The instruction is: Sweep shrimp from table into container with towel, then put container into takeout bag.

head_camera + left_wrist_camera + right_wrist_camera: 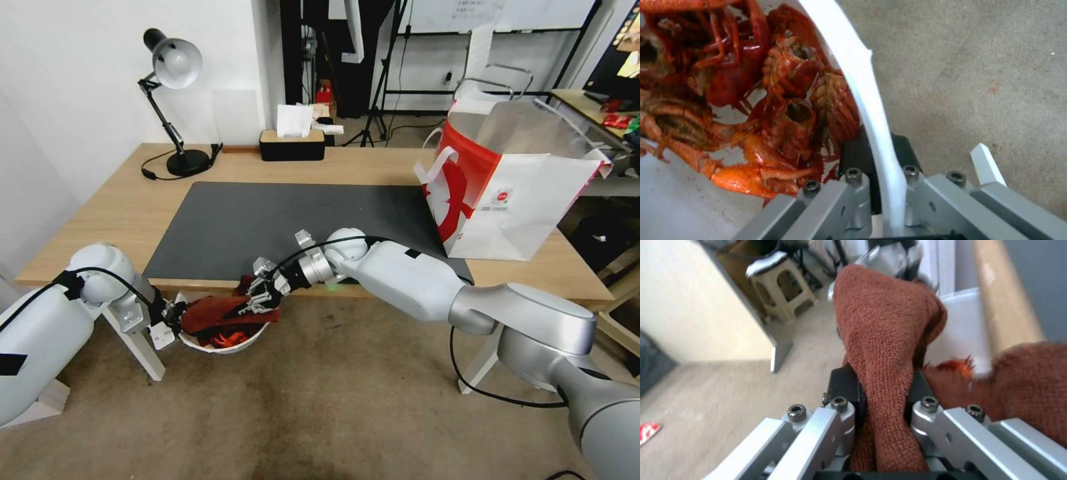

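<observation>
The white container (227, 345) hangs below the table's (127, 207) front edge, and my left gripper (175, 316) is shut on its rim (862, 83). Red-orange shrimp (773, 100) lie heaped inside it; a few shrimp (230, 338) peek out under the cloth. The rust-brown towel (217, 310) drapes over the container's top, pinched in my right gripper (263, 300), which is shut on a fold of the towel (885, 340). The red-and-white takeout bag (507, 193) stands open at the table's right end.
A dark grey mat (287, 220) covers the tabletop's middle. A black desk lamp (170, 100) stands at the back left and a black tissue box (292, 143) at the back centre. Carpeted floor (300, 400) lies below the container; a white table leg (143, 343) is beside my left gripper.
</observation>
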